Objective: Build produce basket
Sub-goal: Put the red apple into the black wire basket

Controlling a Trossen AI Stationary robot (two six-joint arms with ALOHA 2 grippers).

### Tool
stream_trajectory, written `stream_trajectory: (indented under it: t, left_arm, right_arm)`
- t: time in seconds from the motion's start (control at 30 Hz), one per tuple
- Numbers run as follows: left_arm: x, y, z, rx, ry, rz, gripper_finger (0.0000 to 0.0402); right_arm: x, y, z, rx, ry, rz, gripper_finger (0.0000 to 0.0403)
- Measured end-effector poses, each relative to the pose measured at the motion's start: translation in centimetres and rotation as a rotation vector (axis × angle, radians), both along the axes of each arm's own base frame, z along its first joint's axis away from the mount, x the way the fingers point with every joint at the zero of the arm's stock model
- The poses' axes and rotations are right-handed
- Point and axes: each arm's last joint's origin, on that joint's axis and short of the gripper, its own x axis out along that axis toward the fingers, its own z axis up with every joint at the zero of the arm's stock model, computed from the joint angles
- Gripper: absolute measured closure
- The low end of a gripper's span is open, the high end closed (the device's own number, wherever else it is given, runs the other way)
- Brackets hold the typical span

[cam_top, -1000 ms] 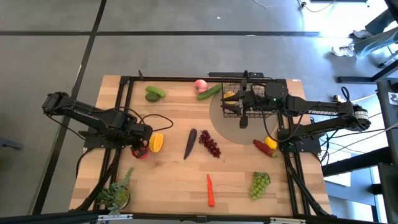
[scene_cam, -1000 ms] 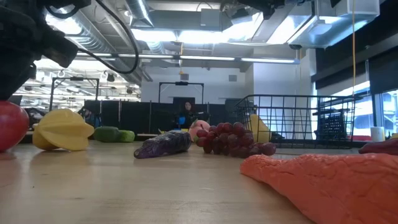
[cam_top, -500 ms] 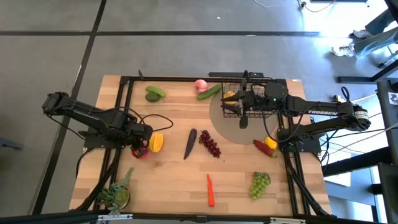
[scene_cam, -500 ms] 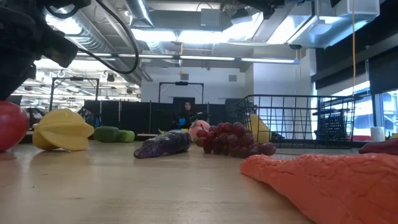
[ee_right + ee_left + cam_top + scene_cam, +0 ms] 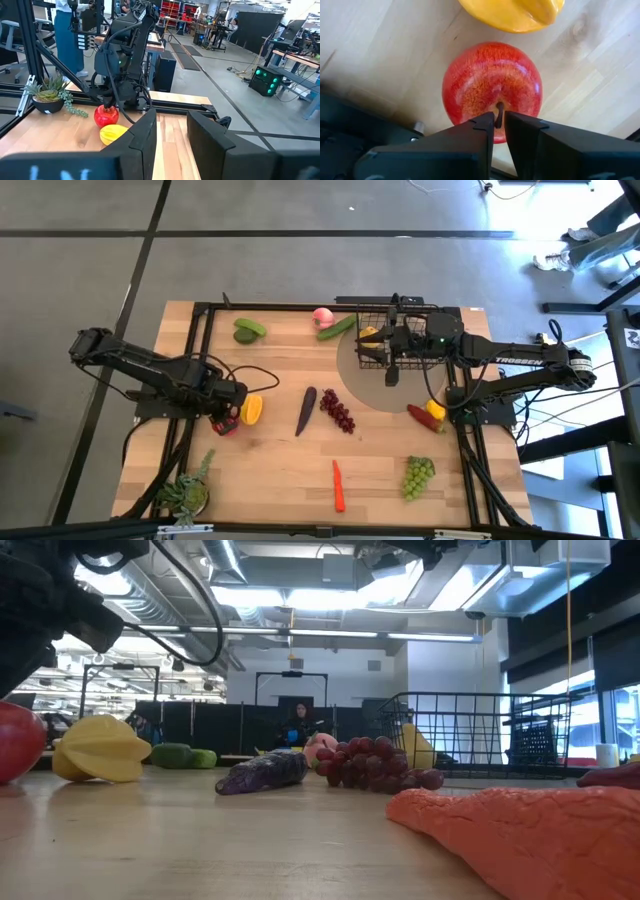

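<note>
Two dark robot arms work over a wooden counter (image 5: 270,460) seen from above. The left gripper (image 5: 499,121) is down at the counter's left side, its jaws nearly together and pinching the thin stem of a red apple (image 5: 491,90), which rests on the wood. Just beside the apple lies a yellow star fruit (image 5: 251,409).

The right gripper (image 5: 391,368) hangs above the black wire basket (image 5: 372,308), which stands at the far right of the counter. Its jaws are parted with nothing between them. A yellow fruit (image 5: 369,335) shows inside the basket.

The rest of the produce lies scattered on the counter. A purple eggplant (image 5: 305,411) and a bunch of dark grapes (image 5: 338,411) sit near the middle, close together. An orange carrot (image 5: 339,485) and green grapes (image 5: 419,475) lie along the near edge. An avocado (image 5: 248,330) sits at the far left; a pink peach (image 5: 322,316) and a cucumber (image 5: 337,328) sit just left of the basket. A red pepper and a second yellow piece (image 5: 428,414) lie together at the right edge. A potted plant (image 5: 188,492) stands in the near left corner.
</note>
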Motion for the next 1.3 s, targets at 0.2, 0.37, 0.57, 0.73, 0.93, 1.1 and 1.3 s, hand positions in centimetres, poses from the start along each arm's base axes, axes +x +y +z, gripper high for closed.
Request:
stream_trajectory:
  t: [0.2, 0.37, 0.57, 0.73, 0.93, 1.1, 1.3]
  left_arm:
    - [0.0, 0.0, 0.0, 0.01, -0.003, 0.002, 0.039]
    - [0.0, 0.0, 0.0, 0.01, -0.004, 0.002, 0.0398]
    - [0.1, 0.0, 0.0, 0.01, -0.008, 0.007, 0.04]
    - [0.2, 0.0, 0.7, 0.016, -0.025, 0.02, 0.0401]
    - [0.7, 0.1, 3.8, 0.057, -0.093, -0.007, 0.0401]
    - [0.3, 0.4, 6.9, 0.135, -0.101, 0.0, 0.0401]
    - [0.2, 1.0, 10.8, 0.242, -0.198, 0.016, 0.0401]
  right_arm:
    - [0.0, 0.0, 0.0, 0.0, 0.0, 0.0, 0.0291]
    - [0.0, 0.0, 0.0, -0.001, 0.0, 0.0, 0.0291]
    - [0.0, 0.0, 0.0, -0.001, 0.0, 0.0, 0.0291]
    - [0.0, 0.0, 0.0, -0.001, 0.0, 0.001, 0.0291]
    - [0.0, 0.0, 0.0, -0.002, 0.001, 0.001, 0.0291]
    - [0.0, 0.0, 0.0, -0.002, 0.001, 0.001, 0.0291]
    - [0.0, 0.0, 0.1, -0.004, -0.008, 0.001, 0.0291]
